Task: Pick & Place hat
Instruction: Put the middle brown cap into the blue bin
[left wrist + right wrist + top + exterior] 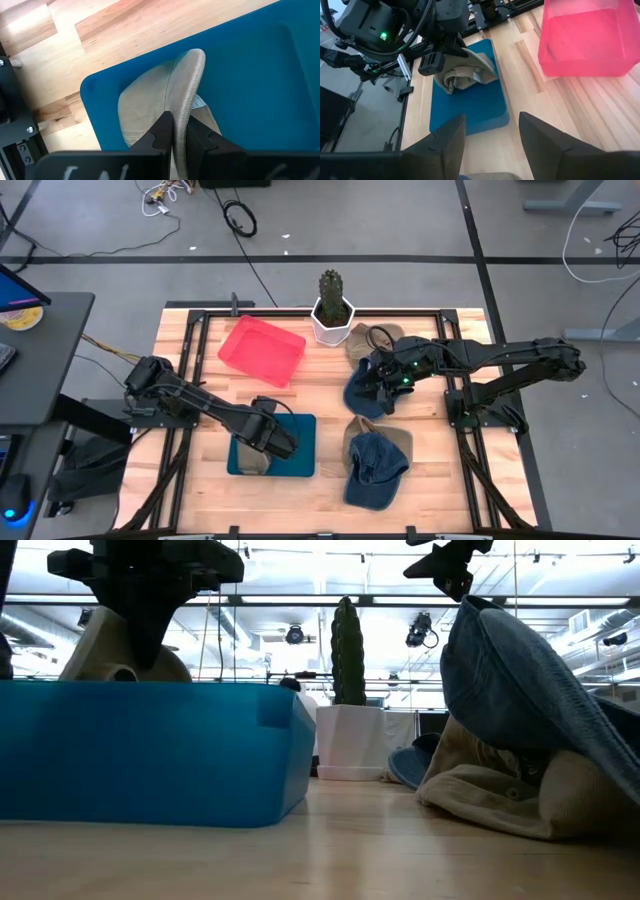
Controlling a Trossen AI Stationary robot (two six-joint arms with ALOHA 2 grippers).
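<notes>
A beige hat (150, 100) sits in the teal bin (300, 455), and my left gripper (179, 120) is shut on it from above. The low view shows the hat (120, 650) rising over the bin's wall (150, 750). My right gripper (492, 125) is open and hovers over a denim hat (362, 392) at the table's middle right. Whether it touches that hat I cannot tell. Another denim hat (377, 465) lies on a beige hat (400, 442) near the front edge. A third beige hat (375, 340) lies beside the plant pot. My left gripper pinches the beige hat's brim (187, 95) between its two fingers, which come from above and point down into the bin. The brim stands on edge in the hold. The crumpled crown (462, 77) hangs below and lies in the teal bin.
A pink bin (262, 350) stands at the table's far left of centre. A cactus in a white pot (332, 310) is at the far edge, next to the right arm. Bare wood lies between the teal bin and the near pile of hats.
</notes>
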